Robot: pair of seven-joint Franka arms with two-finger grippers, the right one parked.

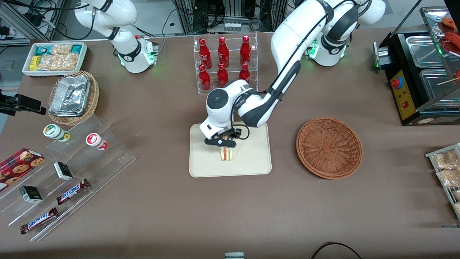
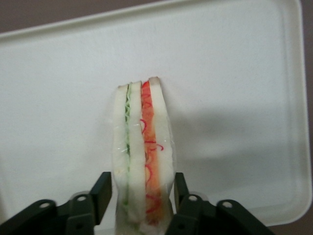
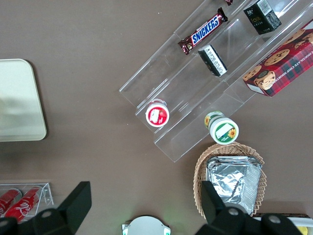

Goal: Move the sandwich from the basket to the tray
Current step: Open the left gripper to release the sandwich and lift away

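The sandwich stands on its edge on the cream tray, near the tray's middle. In the left wrist view the sandwich shows white bread with green and red-orange filling, upright on the tray. My left gripper is directly above it, its black fingers on either side of the wedge with a narrow gap showing, so the gripper is open. The reddish-brown basket sits beside the tray toward the working arm's end and holds nothing.
A clear rack of red bottles stands farther from the front camera than the tray. Toward the parked arm's end are acrylic steps with snack bars and a tan foil-filled basket. A food warmer stands toward the working arm's end.
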